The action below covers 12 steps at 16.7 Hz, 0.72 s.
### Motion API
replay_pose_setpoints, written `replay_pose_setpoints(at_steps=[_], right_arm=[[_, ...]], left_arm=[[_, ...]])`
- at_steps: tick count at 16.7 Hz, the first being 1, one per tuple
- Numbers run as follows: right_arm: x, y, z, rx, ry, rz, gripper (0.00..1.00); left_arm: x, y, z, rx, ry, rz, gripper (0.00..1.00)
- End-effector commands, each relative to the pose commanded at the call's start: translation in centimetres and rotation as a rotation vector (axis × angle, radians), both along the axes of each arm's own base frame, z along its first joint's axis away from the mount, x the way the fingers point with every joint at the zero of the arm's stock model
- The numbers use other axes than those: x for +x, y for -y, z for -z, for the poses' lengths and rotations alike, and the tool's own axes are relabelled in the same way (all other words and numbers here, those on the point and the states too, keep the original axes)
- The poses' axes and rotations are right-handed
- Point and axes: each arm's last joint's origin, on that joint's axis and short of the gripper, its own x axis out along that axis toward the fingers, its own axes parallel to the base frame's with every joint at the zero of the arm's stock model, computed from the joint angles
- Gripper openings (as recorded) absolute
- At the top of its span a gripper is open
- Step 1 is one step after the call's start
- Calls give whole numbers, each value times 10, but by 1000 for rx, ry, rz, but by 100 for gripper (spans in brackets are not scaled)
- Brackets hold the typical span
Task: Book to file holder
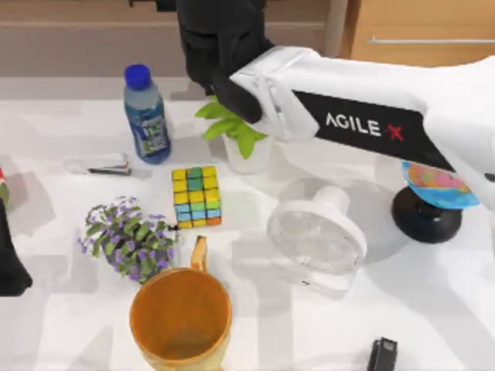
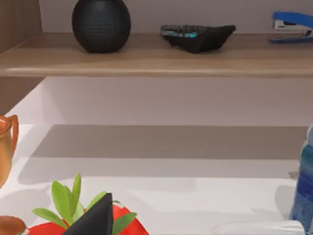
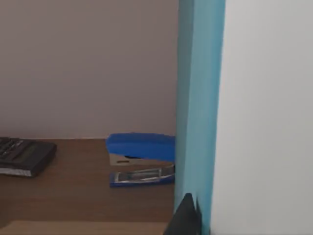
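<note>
right arm reaches across the surface toward the far edge, behind the potted plant. its gripper state: cannot tell. right wrist view: book upright and close to the camera, teal edge beside white face, one dark finger against its lower part. behind it a shelf carries a blue stapler and a calculator. left arm parked at the left edge. cube, bottle, fan, orange mug on the surface.
</note>
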Motion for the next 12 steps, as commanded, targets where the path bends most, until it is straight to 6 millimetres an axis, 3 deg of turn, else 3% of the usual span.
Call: replay_pose_setpoints(at_steps=[3, 6, 9, 12], right_arm=[[-37, 8, -8, 40, -53, -68, 0], [-75, 32, -21, 108, -106, -125, 0], [-106, 74, -33, 201, -150, -145, 0], [-125, 128, -41, 318, -175, -117, 0]], left_arm=[[0, 0, 0, 0, 0, 0, 100], [0, 0, 0, 0, 0, 0, 100], [0, 0, 0, 0, 0, 0, 100], [0, 0, 0, 0, 0, 0, 100]])
